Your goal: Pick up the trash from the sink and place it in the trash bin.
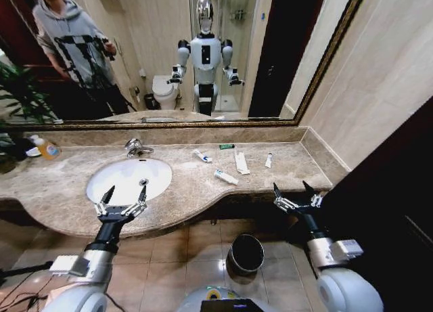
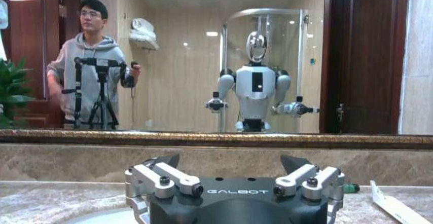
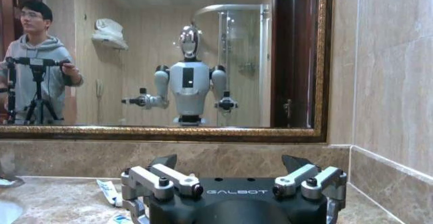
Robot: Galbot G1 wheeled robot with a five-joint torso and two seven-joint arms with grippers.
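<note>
The trash lies on the marble counter [image 1: 284, 173] to the right of the white sink [image 1: 118, 173], not in the basin: a white-and-blue tube [image 1: 202, 156], a dark green stick [image 1: 226, 147], a flat white wrapper [image 1: 241, 163] and two small white tubes [image 1: 268, 161] [image 1: 226, 177]. My left gripper [image 1: 124, 193] hangs open over the sink's front rim, holding nothing. My right gripper [image 1: 295, 190] is open at the counter's right front edge. The black trash bin [image 1: 246, 253] stands on the floor below the counter. The left wrist view shows the left gripper [image 2: 230, 163], the green stick [image 2: 350, 187] and the wrapper [image 2: 392, 206].
A chrome tap [image 1: 137, 147] stands behind the basin. A bottle of orange liquid [image 1: 46, 147] and a plant [image 1: 17, 95] are at the far left. A wide mirror [image 1: 203, 55] backs the counter, and a tiled wall [image 1: 379, 88] closes the right side.
</note>
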